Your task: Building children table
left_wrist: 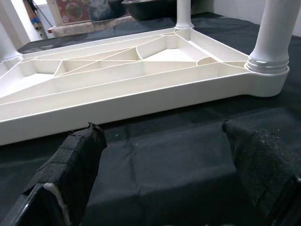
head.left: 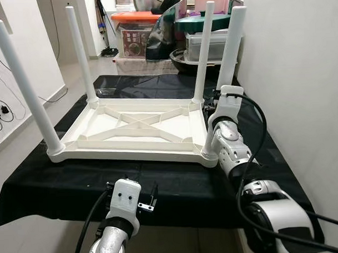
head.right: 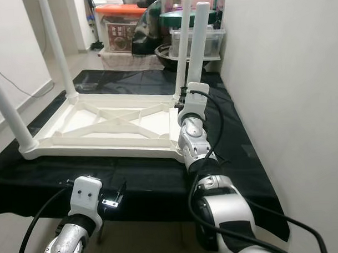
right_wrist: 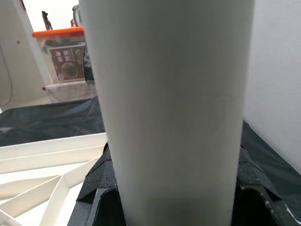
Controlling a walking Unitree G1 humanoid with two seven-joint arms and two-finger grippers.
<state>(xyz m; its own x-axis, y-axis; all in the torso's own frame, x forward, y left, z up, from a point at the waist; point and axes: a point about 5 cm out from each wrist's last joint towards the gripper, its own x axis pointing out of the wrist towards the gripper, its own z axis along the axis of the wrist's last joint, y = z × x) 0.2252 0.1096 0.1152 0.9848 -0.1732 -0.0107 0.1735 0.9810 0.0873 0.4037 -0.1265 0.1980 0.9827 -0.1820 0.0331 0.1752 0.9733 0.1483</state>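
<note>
While the white children's table (head.left: 133, 128) lies upside down on the black-draped worktop (head.left: 176, 187), all four legs stand up from its corners, ribbed underside facing up. Right gripper (head.left: 219, 97) is at the near right leg (head.left: 228, 46), partway up the leg, well above its socket; the right wrist view has that leg pressed between the two black fingers (right_wrist: 96, 181), so the gripper is clamped on it. Head views hide those fingers behind the wrist housing, so the grip reads from the wrist camera. Left gripper (head.left: 152, 200) hovers over the worktop's near edge, just in front of the table's near rim, not touching it; left wrist view shows its fingers (left_wrist: 75, 165) spread wide apart with bare black cloth between them, and the near right leg's threaded collar seated in the corner socket. Head views add the background: a storage bin with orange lid (head.left: 133, 33), clear bin (head.left: 210, 44) and dark bowl-like items past the worktop's far end, white wall (head.left: 300, 72) on the right.
</note>
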